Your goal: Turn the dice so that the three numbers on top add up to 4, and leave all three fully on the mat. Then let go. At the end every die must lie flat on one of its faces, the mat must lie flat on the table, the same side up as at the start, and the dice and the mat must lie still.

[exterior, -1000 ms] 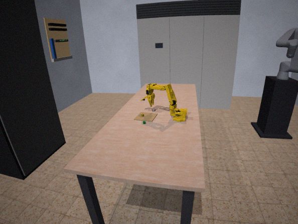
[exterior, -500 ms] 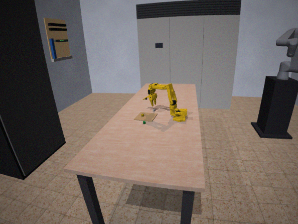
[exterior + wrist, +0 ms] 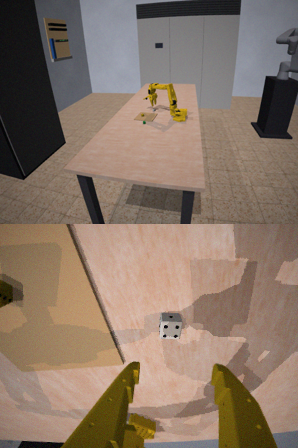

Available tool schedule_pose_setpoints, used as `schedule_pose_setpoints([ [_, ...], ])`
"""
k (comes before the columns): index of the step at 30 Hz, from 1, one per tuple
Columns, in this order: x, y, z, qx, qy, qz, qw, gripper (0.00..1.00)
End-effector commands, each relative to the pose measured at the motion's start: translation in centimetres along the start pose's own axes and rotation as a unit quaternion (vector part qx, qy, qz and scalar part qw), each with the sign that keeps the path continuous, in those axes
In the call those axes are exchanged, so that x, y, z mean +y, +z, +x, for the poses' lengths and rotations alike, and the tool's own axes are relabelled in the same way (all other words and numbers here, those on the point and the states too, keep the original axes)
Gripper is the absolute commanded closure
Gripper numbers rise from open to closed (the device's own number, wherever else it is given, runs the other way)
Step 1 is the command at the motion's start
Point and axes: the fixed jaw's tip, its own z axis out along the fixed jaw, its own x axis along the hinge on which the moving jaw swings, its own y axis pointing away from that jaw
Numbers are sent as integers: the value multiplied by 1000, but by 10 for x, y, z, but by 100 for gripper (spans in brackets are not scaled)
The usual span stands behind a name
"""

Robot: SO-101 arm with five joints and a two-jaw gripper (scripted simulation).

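Wrist view: white die (image 3: 170, 326), black pips.

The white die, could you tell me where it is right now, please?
In the wrist view the white die sits on the bare table, just right of the mat edge, ahead of the open, empty gripper.

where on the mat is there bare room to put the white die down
Most of the mat is bare: only the yellow die sits near its middle. The white die lies off the mat's edge, below the open, empty hand. The green die lies off the near edge.
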Motion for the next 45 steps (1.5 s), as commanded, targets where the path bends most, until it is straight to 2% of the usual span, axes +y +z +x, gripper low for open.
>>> schedule_pose_setpoints([
  [1, -3, -12, -6, -38, 10, 8, 999, 75],
  [21, -3, -9, -6, -38, 10, 8, 999, 75],
  [29, -3, -3, -7, -38, 10, 8, 999, 75],
  [45, -3, 24, -9, -38, 10, 8, 999, 75],
])
